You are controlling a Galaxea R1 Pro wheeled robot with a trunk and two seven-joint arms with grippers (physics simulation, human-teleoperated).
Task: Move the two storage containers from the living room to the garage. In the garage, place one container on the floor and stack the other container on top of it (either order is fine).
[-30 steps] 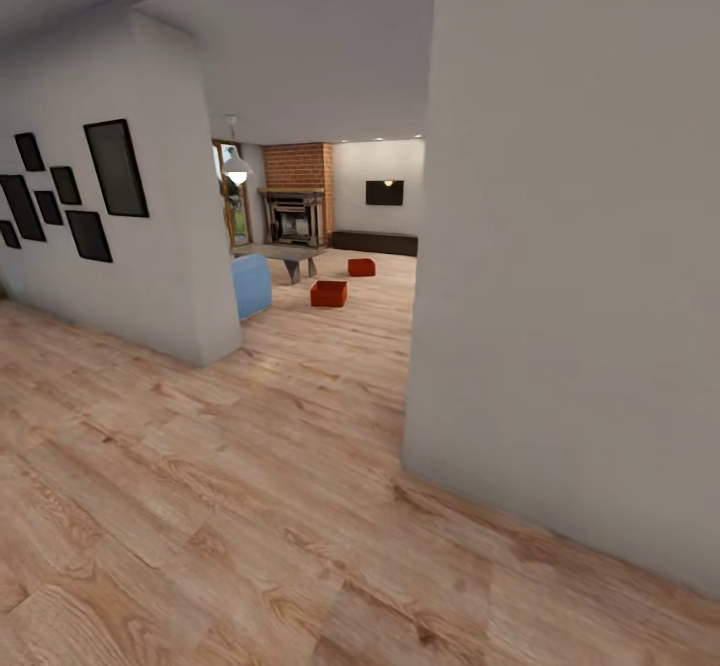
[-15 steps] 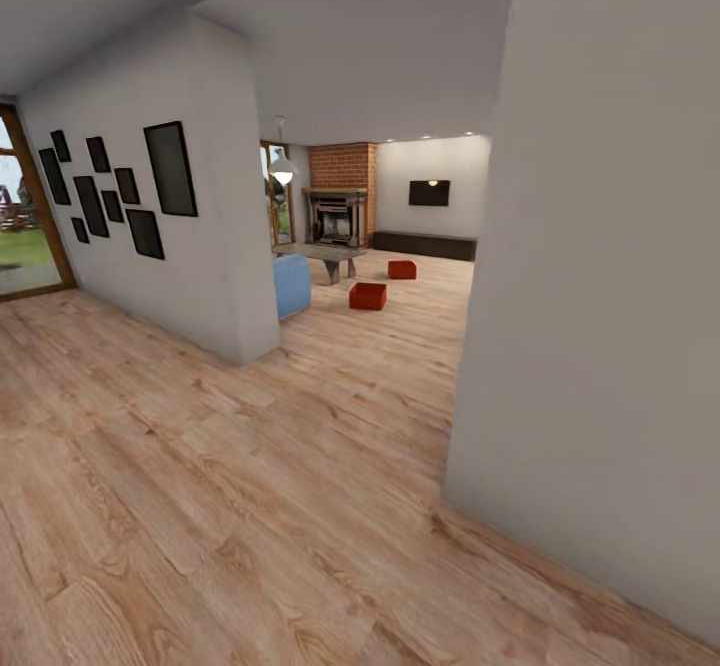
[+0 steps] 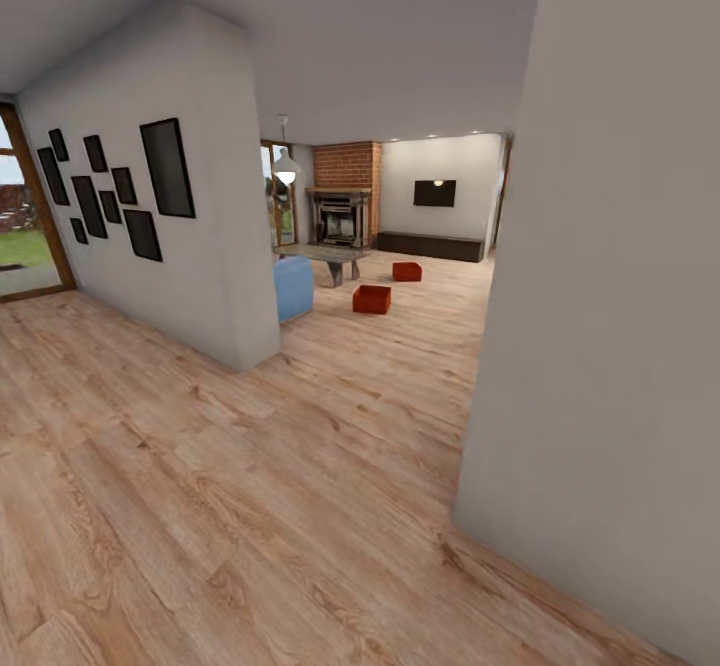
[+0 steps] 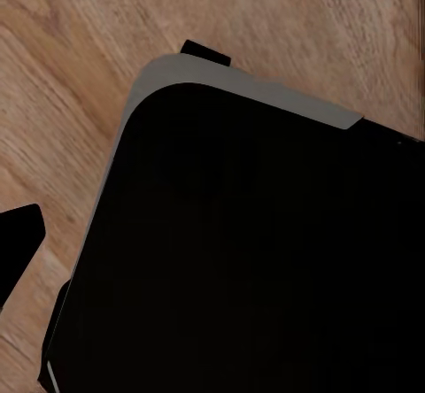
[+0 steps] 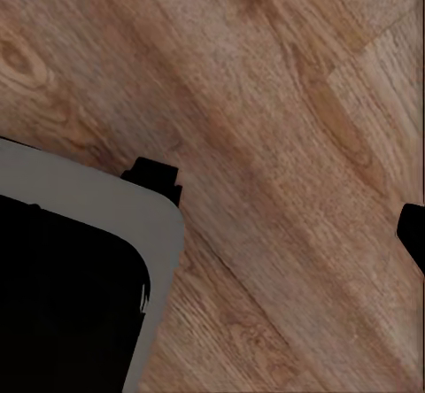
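Red-orange storage containers (image 3: pixel 371 298) (image 3: pixel 406 271) upright, open tops up, long axes unclear; jaws' state indiscernible.

Wall with frames (image 3: pixel 120 196) on left, wall (image 3: pixel 620 326) close on right, opening between. Beyond it: sofa (image 3: pixel 293 286) left, table (image 3: pixel 335 258) behind it, two containers (image 3: pixel 371 298) (image 3: pixel 406 271) on plank floor (image 3: pixel 250 466), fireplace (image 3: pixel 342 208) and TV (image 3: pixel 435 193) at back.

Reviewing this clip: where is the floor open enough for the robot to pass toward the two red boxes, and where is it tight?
Open: the wood plank floor between the picture wall and the near right wall. Also the strip from the nearer storage container to that right wall. Crowded: the farther storage container, low table and blue sofa cluster before the brick fireplace.
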